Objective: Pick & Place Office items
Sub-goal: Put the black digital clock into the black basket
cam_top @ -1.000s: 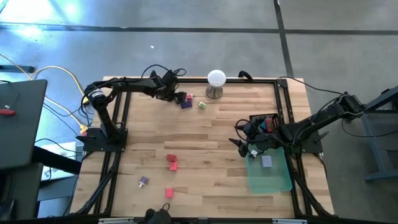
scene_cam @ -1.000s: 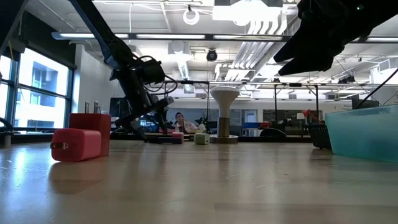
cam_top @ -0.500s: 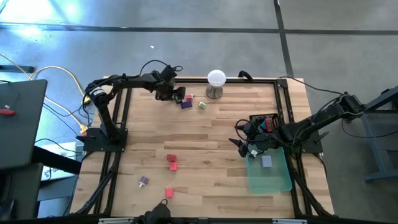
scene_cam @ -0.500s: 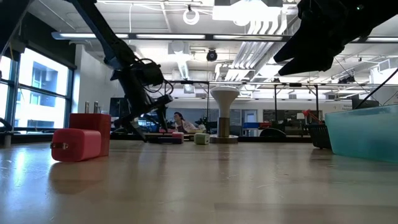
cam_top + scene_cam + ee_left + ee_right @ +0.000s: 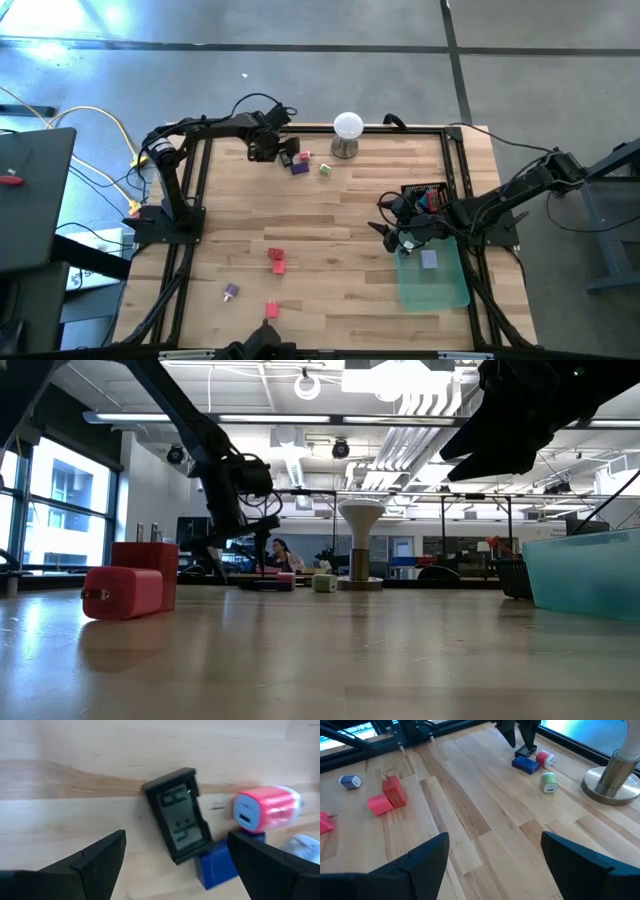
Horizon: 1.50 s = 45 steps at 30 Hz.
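High view shows the green tray (image 5: 440,290) by the counter's right edge, one lavender piece (image 5: 429,260) inside it. Right claw (image 5: 393,236) hovers spread at its far corner. Left claw (image 5: 275,152) hangs spread over a black piece (image 5: 178,820) near the far edge.

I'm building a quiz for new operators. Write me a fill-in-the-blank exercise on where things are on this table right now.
1. The left gripper hovers open above a ____ digital clock near the table's far edge.
2. Beside the white ball on a metal stand lies a pale ____ piece.
3. The right gripper hangs open at the far end of the translucent green ____.
4. The upright red block stands against a ____ piece.

Missing words: black; green; tray; pink
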Tool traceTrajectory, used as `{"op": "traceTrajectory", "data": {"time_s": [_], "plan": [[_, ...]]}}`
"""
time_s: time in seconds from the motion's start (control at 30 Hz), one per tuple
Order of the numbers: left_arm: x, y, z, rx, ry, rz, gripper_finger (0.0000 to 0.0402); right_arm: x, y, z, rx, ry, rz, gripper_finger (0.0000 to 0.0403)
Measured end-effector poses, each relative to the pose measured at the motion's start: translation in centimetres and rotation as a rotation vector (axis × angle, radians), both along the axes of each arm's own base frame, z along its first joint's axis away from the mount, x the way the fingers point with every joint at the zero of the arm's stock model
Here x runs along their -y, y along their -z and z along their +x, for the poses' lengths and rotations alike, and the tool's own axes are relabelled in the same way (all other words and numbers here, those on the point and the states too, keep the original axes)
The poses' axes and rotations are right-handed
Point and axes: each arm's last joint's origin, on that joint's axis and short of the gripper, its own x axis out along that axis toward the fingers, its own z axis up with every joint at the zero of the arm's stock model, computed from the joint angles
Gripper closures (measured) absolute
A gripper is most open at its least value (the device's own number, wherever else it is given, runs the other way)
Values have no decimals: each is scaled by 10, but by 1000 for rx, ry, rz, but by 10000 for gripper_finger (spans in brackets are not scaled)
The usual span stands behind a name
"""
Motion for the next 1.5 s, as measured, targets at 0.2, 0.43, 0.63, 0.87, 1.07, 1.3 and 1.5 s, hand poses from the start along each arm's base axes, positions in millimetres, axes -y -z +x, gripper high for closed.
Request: {"op": "traceTrajectory", "data": {"time_s": [0.2, 0.43, 0.63, 0.87, 1.07, 1.3, 1.5], "plan": [[-6, 15, 1, -4, -12, -64, 61, 0, 0, 0, 0, 0, 0, 99], [-13, 16, -3, -12, -25, -63, 61, 0, 0, 0, -2, -3, -5, 99], [-11, 10, 6, -35, -26, -27, 61, 0, 0, 0, -6, -8, -15, 99], [-12, 6, 10, -15, -81, -35, 61, 0, 0, 0, -6, -8, -14, 99], [-12, 9, 10, -19, -94, -65, 61, 0, 0, 0, -6, -8, -14, 99], [-14, 17, -3, -101, -98, -150, 61, 0, 0, 0, -6, -9, -14, 99], [-9, 17, -6, -156, -121, -178, 61, 0, 0, 0, -6, -9, -14, 99]]}}
